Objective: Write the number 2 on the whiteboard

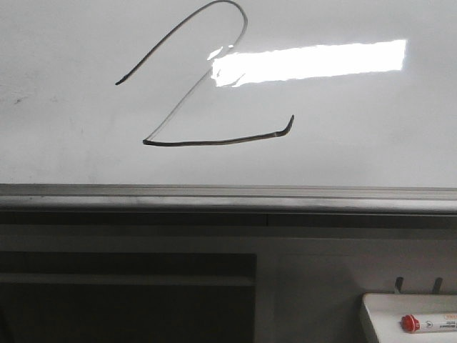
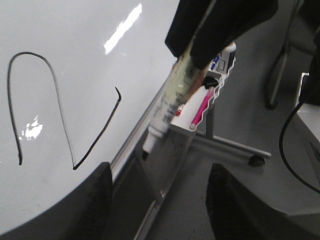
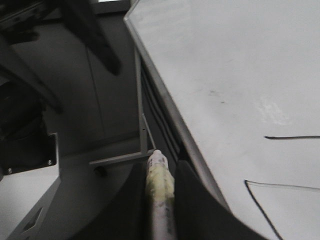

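The whiteboard (image 1: 343, 128) bears the number 2 (image 1: 214, 142), a thin dark line with a curved top, a diagonal and a flat base ending in a tick. Neither gripper shows in the front view. In the left wrist view the number 2 (image 2: 98, 134) is on the whiteboard (image 2: 75, 40). My right gripper (image 2: 215, 30) is shut on a white marker (image 2: 167, 107), whose dark tip hangs off the board beside the grey rail (image 2: 132, 145). My left gripper (image 2: 157, 210) is open and empty. In the right wrist view my right gripper (image 3: 160, 167) clamps the marker (image 3: 160, 192) beside the whiteboard (image 3: 240, 60).
A grey rail (image 1: 228, 196) runs under the board. A small white tray (image 1: 371, 314) with a red-capped marker (image 1: 410, 323) hangs at the lower right. Grey stand legs (image 2: 235, 147) and a black cable (image 2: 290, 145) are below the board.
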Motion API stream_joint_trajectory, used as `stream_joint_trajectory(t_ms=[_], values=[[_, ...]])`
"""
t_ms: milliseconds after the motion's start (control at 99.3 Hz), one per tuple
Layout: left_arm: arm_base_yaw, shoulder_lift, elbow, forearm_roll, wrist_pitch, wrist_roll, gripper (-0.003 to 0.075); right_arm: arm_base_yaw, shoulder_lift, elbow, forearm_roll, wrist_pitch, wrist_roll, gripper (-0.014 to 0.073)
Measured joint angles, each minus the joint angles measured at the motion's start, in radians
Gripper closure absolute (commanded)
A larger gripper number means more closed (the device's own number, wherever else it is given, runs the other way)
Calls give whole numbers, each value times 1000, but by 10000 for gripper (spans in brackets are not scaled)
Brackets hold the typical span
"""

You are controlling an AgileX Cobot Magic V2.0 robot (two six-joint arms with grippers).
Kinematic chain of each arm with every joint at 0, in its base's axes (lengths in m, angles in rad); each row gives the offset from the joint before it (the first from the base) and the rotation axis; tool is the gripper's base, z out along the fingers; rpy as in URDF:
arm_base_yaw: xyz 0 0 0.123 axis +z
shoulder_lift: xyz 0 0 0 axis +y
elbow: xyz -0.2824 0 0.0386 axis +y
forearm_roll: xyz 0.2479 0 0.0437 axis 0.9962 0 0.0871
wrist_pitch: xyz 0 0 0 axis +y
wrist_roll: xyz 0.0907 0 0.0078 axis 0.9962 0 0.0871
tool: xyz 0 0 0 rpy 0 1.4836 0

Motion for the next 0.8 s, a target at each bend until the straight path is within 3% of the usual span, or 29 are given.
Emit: stream_joint_trajectory(t_ms=[232,473,594,795], values=[[0,152,-101,-76,142,108,345,145,31,0,-26,-71,-2,654],[0,208,-107,-129,167,131,349,213,34,0,-42,-107,-2,654],[0,212,-107,-130,167,131,414,220,34,0,-44,-109,-2,654],[0,212,-107,-138,159,131,591,220,34,0,-44,-119,-2,654]])
